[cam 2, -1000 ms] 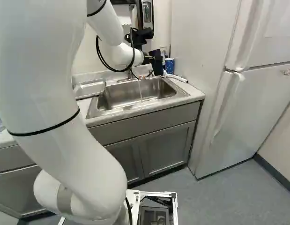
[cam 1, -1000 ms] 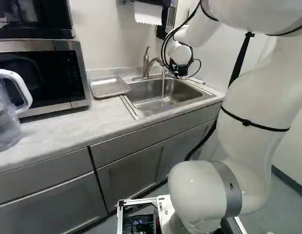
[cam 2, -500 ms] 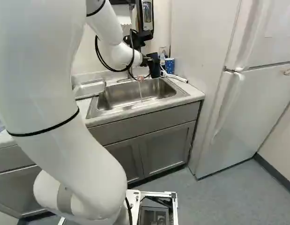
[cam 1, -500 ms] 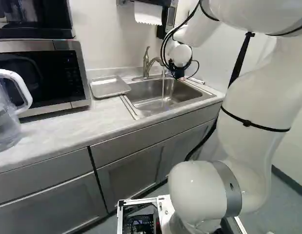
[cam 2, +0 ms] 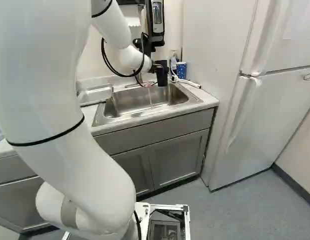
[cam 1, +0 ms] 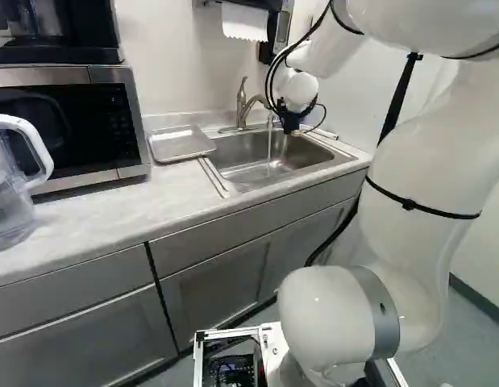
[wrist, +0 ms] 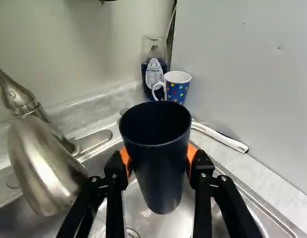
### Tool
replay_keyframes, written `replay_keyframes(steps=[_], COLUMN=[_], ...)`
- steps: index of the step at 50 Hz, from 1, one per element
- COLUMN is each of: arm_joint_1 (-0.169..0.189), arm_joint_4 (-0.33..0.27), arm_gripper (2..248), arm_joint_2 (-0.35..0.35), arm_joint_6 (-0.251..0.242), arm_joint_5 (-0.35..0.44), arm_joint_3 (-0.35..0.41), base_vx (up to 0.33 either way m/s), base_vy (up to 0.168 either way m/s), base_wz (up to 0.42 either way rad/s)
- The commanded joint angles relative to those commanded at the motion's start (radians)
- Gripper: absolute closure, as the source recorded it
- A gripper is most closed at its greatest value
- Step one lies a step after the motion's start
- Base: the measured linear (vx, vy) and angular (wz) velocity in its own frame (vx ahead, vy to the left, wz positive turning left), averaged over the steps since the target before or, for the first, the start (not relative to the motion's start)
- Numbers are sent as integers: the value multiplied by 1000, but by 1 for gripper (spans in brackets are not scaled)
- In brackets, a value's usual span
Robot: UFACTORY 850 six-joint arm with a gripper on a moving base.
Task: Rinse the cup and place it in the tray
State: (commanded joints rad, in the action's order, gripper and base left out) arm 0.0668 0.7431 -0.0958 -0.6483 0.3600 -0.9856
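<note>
In the right base view my gripper (cam 2: 156, 67) is over the back of the sink (cam 2: 110, 108), with the dark cup (cam 2: 163, 76) hanging upright from it. In the wrist view the gripper (wrist: 159, 161) is shut on the cup (wrist: 160, 171), an orange pad pressed to each side and the open mouth facing up. Water (cam 1: 270, 153) runs from the faucet (cam 1: 243, 105) into the sink; in the right base view the cup is right of this stream. The metal tray (cam 1: 181, 143) lies on the counter left of the sink.
The faucet head (wrist: 41, 163) is close beside the gripper. Behind the cup stand a dotted mug (wrist: 177, 88) and a bottle (wrist: 154, 72), near a white-handled brush (wrist: 220, 137). A microwave (cam 1: 64, 121) and a clear pitcher (cam 1: 11, 185) are on the counter's left part.
The cup, tilted a second ago, has swung upright with my gripper. In the right base view both have shifted slightly left, toward the water stream. The base has stayed still.
</note>
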Motion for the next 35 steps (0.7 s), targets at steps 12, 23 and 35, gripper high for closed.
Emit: replay_keyframes(steps=[12,23,35], arm_joint_1=[11,22,25], arm_joint_4=[0,0,-6], arm_gripper=[126,126,126], arm_joint_2=[23,54,60], arm_joint_6=[0,0,0], arm_joint_5=[-4,-4,-4], arm_joint_3=[24,57,62], base_vx=[0,0,0], base_vy=[0,0,0], base_wz=[0,0,0])
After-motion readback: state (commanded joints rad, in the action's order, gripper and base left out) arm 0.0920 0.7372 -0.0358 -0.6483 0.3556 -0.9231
